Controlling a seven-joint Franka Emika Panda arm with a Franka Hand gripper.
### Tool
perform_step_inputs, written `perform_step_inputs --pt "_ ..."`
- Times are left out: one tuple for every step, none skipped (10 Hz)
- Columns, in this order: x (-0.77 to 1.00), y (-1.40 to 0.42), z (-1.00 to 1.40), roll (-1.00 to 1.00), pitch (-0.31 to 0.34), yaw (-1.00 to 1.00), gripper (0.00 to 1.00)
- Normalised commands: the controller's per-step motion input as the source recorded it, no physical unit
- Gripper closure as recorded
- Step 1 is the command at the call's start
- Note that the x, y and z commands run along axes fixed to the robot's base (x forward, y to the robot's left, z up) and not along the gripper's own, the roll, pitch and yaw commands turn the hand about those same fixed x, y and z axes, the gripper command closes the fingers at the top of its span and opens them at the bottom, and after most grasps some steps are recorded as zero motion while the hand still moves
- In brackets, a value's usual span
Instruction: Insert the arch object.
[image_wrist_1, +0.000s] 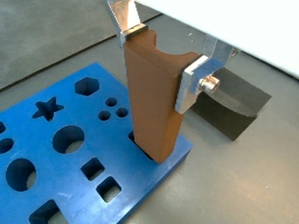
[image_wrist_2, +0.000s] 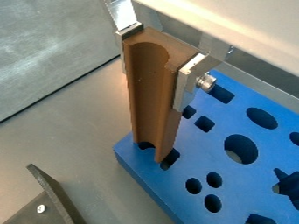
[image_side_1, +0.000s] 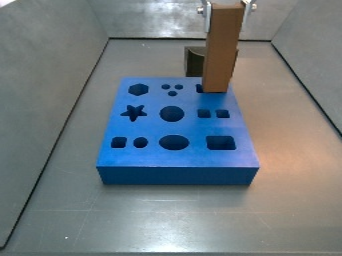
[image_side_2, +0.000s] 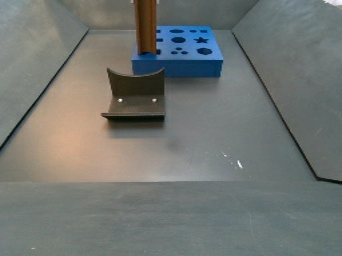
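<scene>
The arch object (image_wrist_1: 156, 101) is a tall brown wood-coloured column with a concave groove down one side. It stands upright with its lower end at a cutout near a corner of the blue board (image_wrist_1: 47, 140). It shows in the other wrist view (image_wrist_2: 149, 92) and in both side views (image_side_1: 222, 45) (image_side_2: 142, 25). My gripper (image_wrist_1: 163, 57) is shut on the column's top, a silver finger (image_wrist_1: 191, 83) on each side. The blue board (image_side_1: 174, 150) has several shaped holes.
The fixture (image_side_2: 134, 97), a dark L-shaped bracket on a base plate, stands on the grey floor beside the board; it shows in a wrist view (image_wrist_1: 233, 105) and partly behind the column (image_side_1: 195, 60). Grey walls ring the floor.
</scene>
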Motion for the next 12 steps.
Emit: perform_step_inputs --pt "-0.13 0.0 -0.19 0.06 -0.016 0.0 1.0" --pt "-0.24 0.0 -0.13 0.05 -0.019 0.0 1.0" --pt "-0.3 0.0 -0.1 0.05 -0.026 0.0 1.0" --pt "-0.31 0.0 -0.09 0.05 -0.02 0.0 1.0" --pt "-0.19 0.0 -0.12 0.02 -0.027 0.0 1.0" --pt "0.0 -0.01 -0.21 0.0 -0.027 0.0 1.0" --pt "0.0 0.0 -0.26 0.0 -0.05 0.0 1.0" --pt "0.0 0.0 -0.28 0.0 -0.08 0.0 1.0" --pt "-0.05 0.0 -0.32 0.0 -0.121 0.0 1.0" --pt "0.0 0.0 -0.3 0.0 -0.083 0.0 1.0" --pt "0.0 -0.02 -0.29 0.0 -0.059 0.0 1.0" --pt "0.01 -0.02 -0.29 0.0 -0.047 0.0 1.0"
